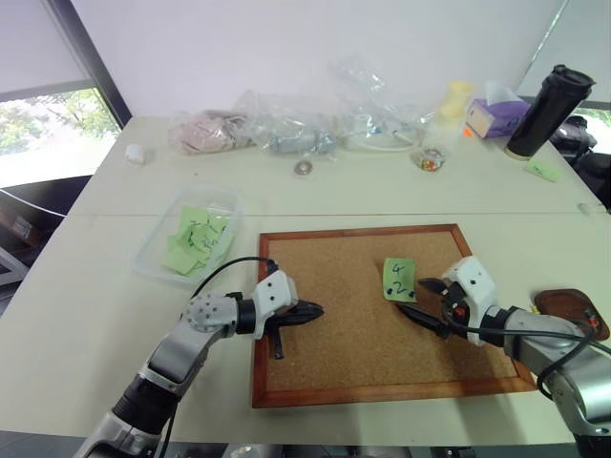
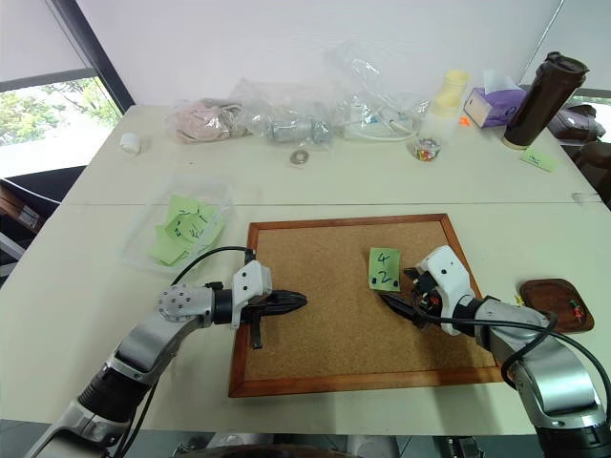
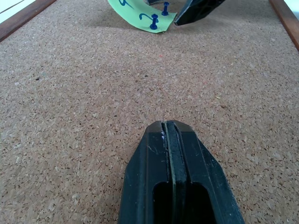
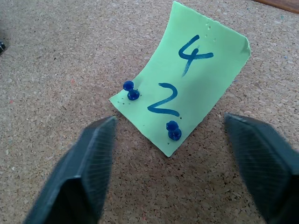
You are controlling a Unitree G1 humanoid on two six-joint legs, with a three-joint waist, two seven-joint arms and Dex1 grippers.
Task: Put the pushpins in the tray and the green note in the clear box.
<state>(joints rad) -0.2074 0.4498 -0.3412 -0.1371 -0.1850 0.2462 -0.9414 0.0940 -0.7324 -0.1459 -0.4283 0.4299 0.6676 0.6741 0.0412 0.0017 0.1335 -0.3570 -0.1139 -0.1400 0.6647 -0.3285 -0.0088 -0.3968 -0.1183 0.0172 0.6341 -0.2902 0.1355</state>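
The green note (image 4: 187, 93), marked "4" over "2", lies on the cork board (image 1: 353, 343), its far end curling up. Two blue pushpins (image 4: 131, 90) (image 4: 174, 130) stick through its near edge. My right gripper (image 1: 412, 298) is open just short of that edge, one finger (image 4: 88, 163) on each side of the pins, nothing held. My left gripper (image 1: 318, 311) is shut and empty, hovering over the board's left half and pointing toward the note. The reddish-brown tray (image 1: 563, 305) sits right of the board. The clear box (image 1: 148, 250) at the left holds green slips.
Clear plastic bags (image 1: 286, 129), a yellow-capped bottle (image 1: 449, 114), a purple tissue box (image 1: 496, 116) and a black tumbler (image 1: 546, 110) line the back of the table. A small ring (image 1: 304, 168) lies in front of the bags. The board's wooden frame is raised.
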